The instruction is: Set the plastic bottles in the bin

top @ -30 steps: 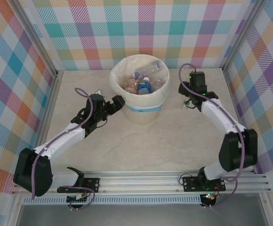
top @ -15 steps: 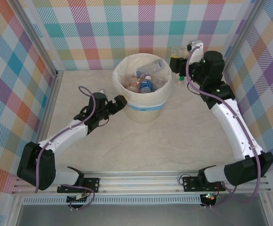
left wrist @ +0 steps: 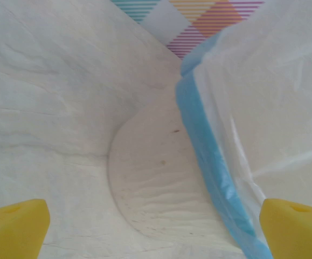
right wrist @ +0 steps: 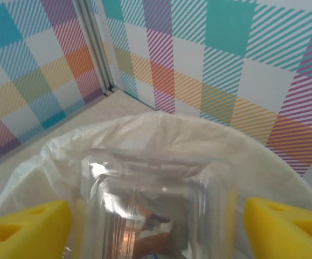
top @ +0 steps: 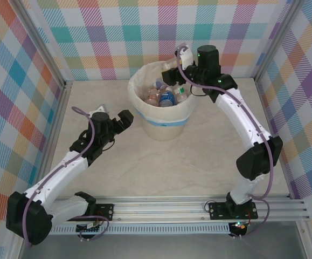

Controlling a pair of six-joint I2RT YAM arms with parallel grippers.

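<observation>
The bin [top: 161,122] is a round cream bucket with a pale liner and a light blue band, standing at the back middle of the table. Several plastic bottles [top: 165,98] lie inside it. My right gripper [top: 175,63] hovers over the bin's far right rim. A clear plastic bottle [right wrist: 156,205] sits between its yellow fingertips [right wrist: 29,229] with small gaps on both sides, so the jaws stand open around it. The liner's rim [right wrist: 161,129] lies just beyond. My left gripper [top: 112,120] is open and empty, low beside the bin's left wall [left wrist: 274,97] and blue band [left wrist: 204,151].
Plaid walls close off the back and both sides, and metal posts [top: 42,48] stand in the corners. The bin's round cream foot shows below the blue band. The aluminium rail [top: 161,208] runs along the near edge.
My right arm swung left from the back right corner to above the bin's rim, carrying the clear bottle, and its jaws opened. My left arm drew back left, away from the bin.
</observation>
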